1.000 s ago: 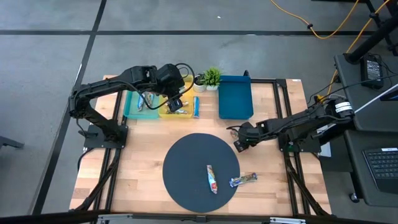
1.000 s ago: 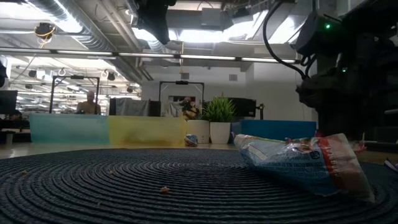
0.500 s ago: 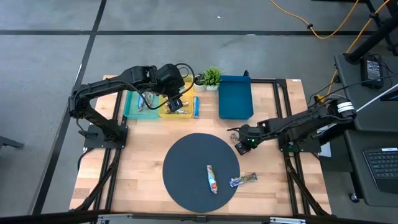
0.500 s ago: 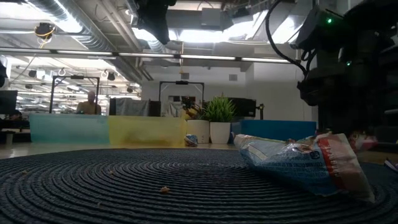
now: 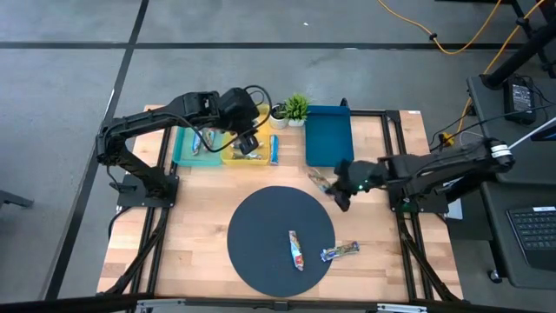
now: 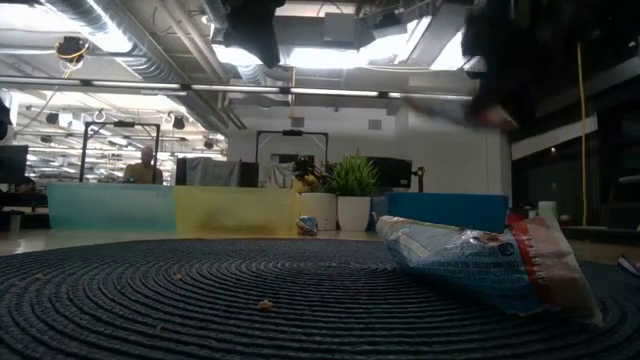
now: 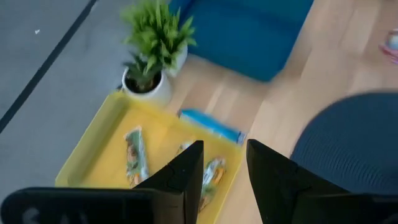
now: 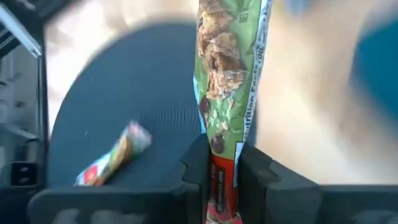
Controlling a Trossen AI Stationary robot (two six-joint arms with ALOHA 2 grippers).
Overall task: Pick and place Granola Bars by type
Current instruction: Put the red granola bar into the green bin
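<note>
My right gripper (image 5: 334,188) hovers above the wood between the dark round mat (image 5: 261,226) and the blue tray (image 5: 328,135), shut on a green-wrapped granola bar (image 8: 229,68). A red-white bar (image 5: 296,249) lies on the mat and a blue bar (image 5: 340,251) lies across the mat's right rim. My left gripper (image 7: 224,168) hangs open with nothing between its fingers, over the yellow tray (image 7: 99,155), which holds up to three bars (image 7: 135,155). Another blue bar (image 5: 274,149) lies on the wood beside that tray. My right gripper pinches the green bar's red-printed end (image 8: 222,177) between its two fingers. The fingers come slanting down from the table's right and lie along the bar. The rest of the bar (image 5: 320,180) sticks out beyond the fingertips, lifted clear of the table.
A teal tray (image 5: 193,144) with bars stands left of the yellow one. A small potted plant (image 5: 296,109) stands at the far edge between the yellow and blue trays. Bare wood lies left of the mat.
My right gripper has shut on the green bar beside the mat, then risen and rolled, taking the bar up off the wood. My left gripper has stayed over the yellow tray.
</note>
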